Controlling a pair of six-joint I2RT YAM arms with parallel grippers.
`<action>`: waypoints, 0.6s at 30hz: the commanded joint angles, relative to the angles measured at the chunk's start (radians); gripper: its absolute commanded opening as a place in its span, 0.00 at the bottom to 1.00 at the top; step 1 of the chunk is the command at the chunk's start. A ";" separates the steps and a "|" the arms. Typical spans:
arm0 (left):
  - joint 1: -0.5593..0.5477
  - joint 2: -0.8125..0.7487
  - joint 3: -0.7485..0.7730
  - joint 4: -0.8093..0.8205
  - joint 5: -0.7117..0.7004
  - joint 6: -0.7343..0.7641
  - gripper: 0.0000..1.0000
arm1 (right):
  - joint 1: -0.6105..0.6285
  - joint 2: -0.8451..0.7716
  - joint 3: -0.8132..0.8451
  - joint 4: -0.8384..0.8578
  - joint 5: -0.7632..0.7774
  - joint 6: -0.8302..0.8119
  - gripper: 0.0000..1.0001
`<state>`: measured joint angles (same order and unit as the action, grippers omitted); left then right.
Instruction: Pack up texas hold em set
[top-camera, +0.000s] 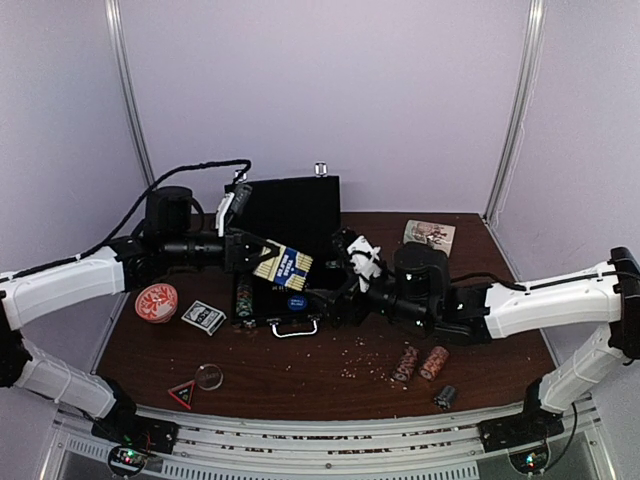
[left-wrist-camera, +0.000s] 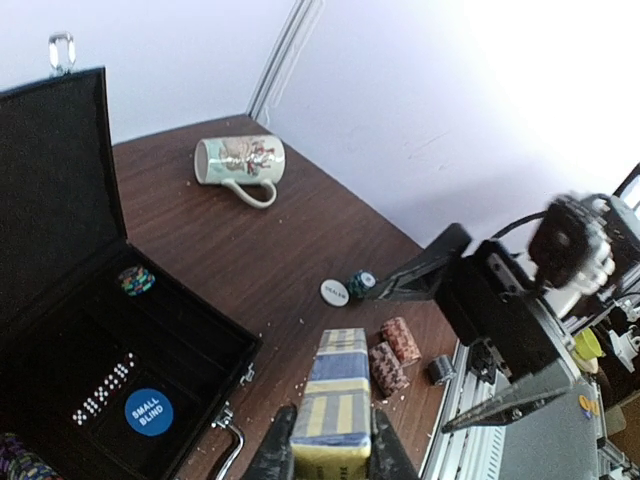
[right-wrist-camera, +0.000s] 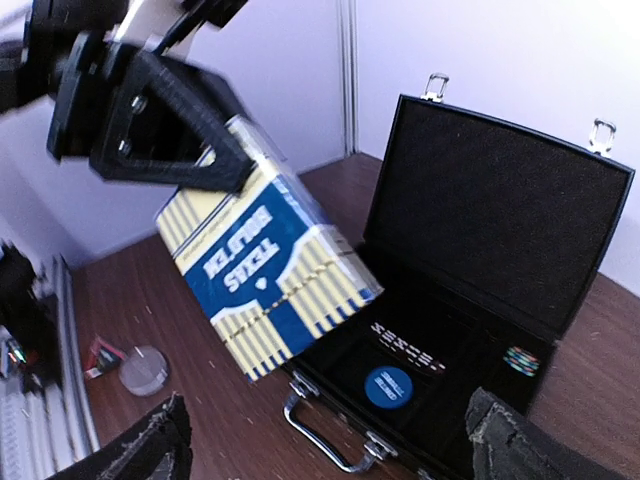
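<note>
The black briefcase lies open mid-table, lid upright. Its base holds a blue "small blind" button, a row of dice and striped chips. My left gripper is shut on a blue-and-yellow boxed card deck and holds it in the air over the case's front edge. The deck also shows in the right wrist view. My right gripper is open and empty, just right of the deck, facing the case. A second deck lies left of the case.
Two red-brown chip stacks and a dark stack lie front right. A white dealer button and a green stack lie beside the case. Mug back right. Orange-red dish left. Red triangle and clear disc in front.
</note>
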<state>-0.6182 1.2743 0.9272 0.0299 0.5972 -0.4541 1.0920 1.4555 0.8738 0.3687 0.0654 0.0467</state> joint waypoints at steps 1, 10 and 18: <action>-0.004 -0.058 -0.011 0.188 0.058 0.017 0.00 | -0.096 0.000 -0.051 0.356 -0.346 0.364 0.95; -0.004 -0.149 -0.070 0.292 0.124 0.038 0.00 | -0.122 0.132 0.044 0.526 -0.614 0.481 0.86; -0.003 -0.167 -0.102 0.361 0.184 0.022 0.00 | -0.121 0.188 0.084 0.623 -0.724 0.545 0.62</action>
<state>-0.6209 1.1236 0.8360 0.2535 0.7231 -0.4316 0.9699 1.6260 0.9215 0.8829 -0.5571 0.5323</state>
